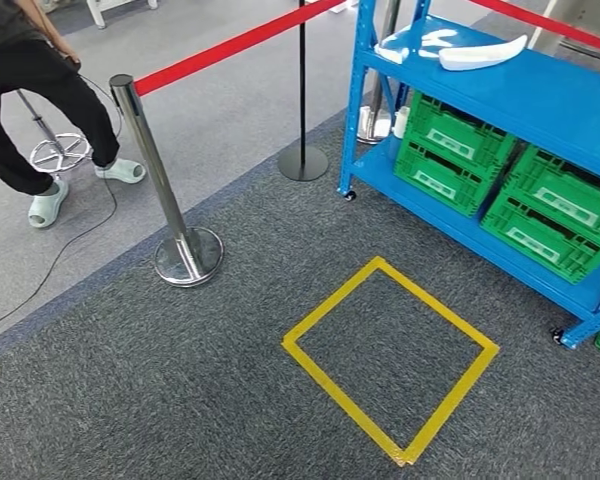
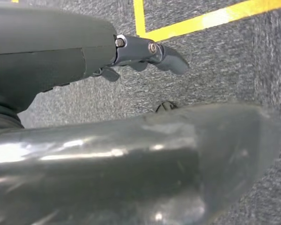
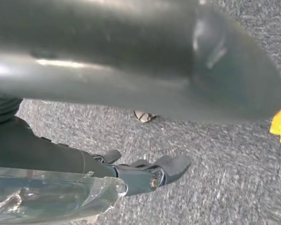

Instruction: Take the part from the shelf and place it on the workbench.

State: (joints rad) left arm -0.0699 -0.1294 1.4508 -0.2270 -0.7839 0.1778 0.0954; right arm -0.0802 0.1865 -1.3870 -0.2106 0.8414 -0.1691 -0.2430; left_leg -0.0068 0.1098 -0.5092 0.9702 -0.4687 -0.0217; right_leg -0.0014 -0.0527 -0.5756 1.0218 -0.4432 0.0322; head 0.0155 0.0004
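A long white curved part (image 1: 484,52) lies on the top board of the blue shelf (image 1: 538,100) at the upper right of the head view. In the left wrist view my left hand (image 2: 146,52) hangs over grey carpet with its fingers stretched out and nothing in them. My right hand (image 3: 150,173) hangs the same way in the right wrist view, fingers straight and empty. Both hands are far from the shelf.
Green crates (image 1: 455,150) fill the shelf's lower board. A yellow tape square (image 1: 391,360) marks the carpet before the shelf. Chrome posts (image 1: 172,200) with a red belt (image 1: 229,45) fence the left side. A person (image 1: 33,90) stands at the far left by a stool.
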